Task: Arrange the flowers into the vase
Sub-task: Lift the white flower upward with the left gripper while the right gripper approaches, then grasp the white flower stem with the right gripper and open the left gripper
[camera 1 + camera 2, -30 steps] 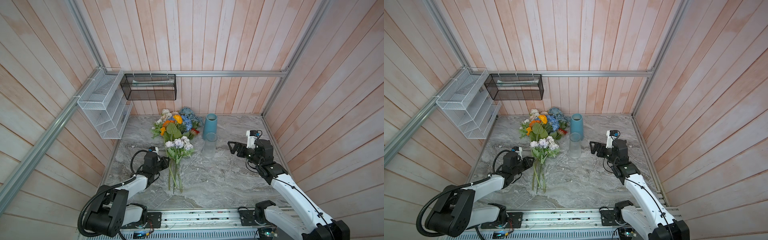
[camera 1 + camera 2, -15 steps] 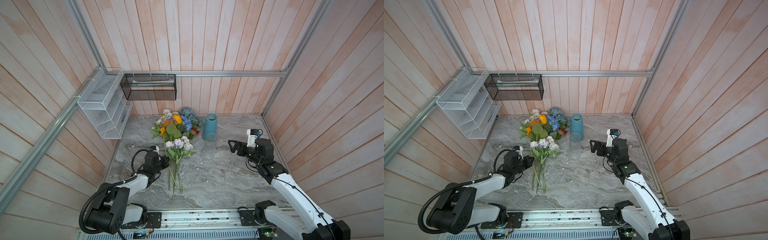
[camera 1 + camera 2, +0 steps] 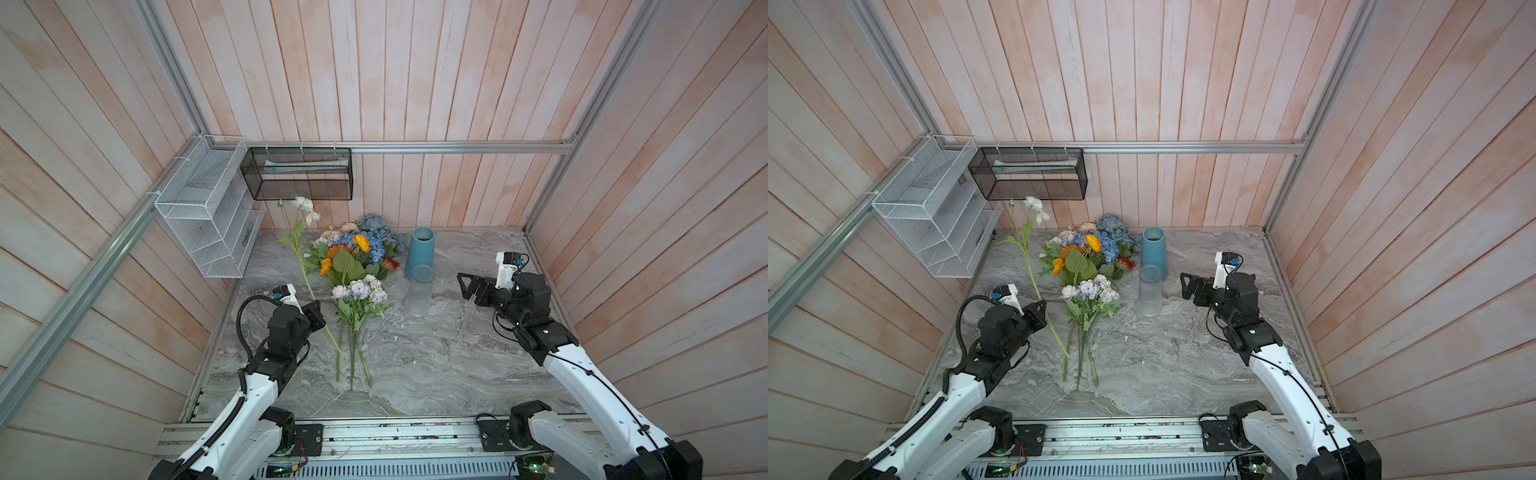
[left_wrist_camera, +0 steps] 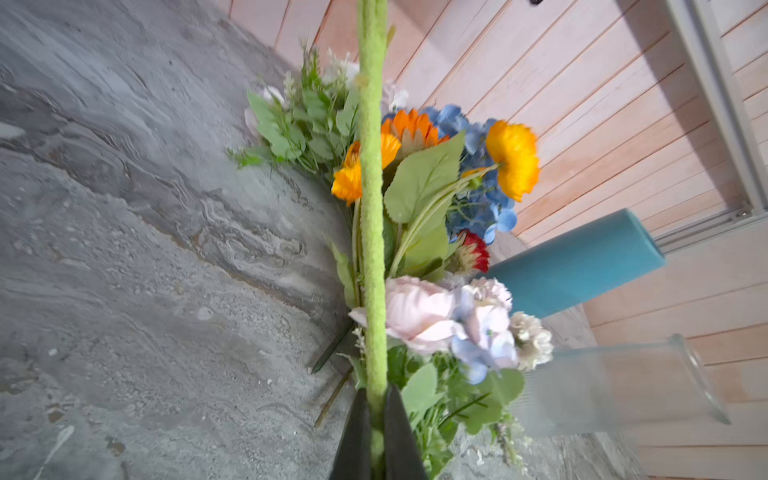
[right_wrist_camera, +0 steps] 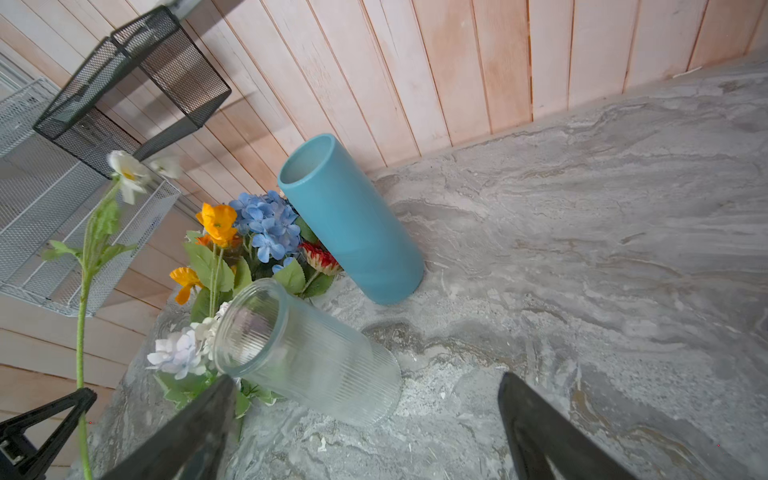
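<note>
The left gripper (image 3: 317, 312) is clamped with both black fingers together on the long fuzzy green stem of a white-bloomed artificial flower (image 3: 297, 232). In both top views this stem runs from its free end at lower centre up and leftwards to the white blooms near the black mesh wall basket (image 3: 297, 174). Whether the free end touches the grey marble tabletop (image 3: 436, 365) I cannot tell surely. The clear ribbed glass vase (image 3: 419, 293) and the blue cylindrical vase (image 3: 419, 251) just behind it stand to the right of the held stem. Between them lie the other flowers (image 3: 353, 257), with a lilac and white bunch (image 3: 360, 291) at the front, which the stem's free end must probably pass over. The right gripper (image 3: 463, 286), fingers wide apart and empty, hovers just right of the glass vase.
</note>
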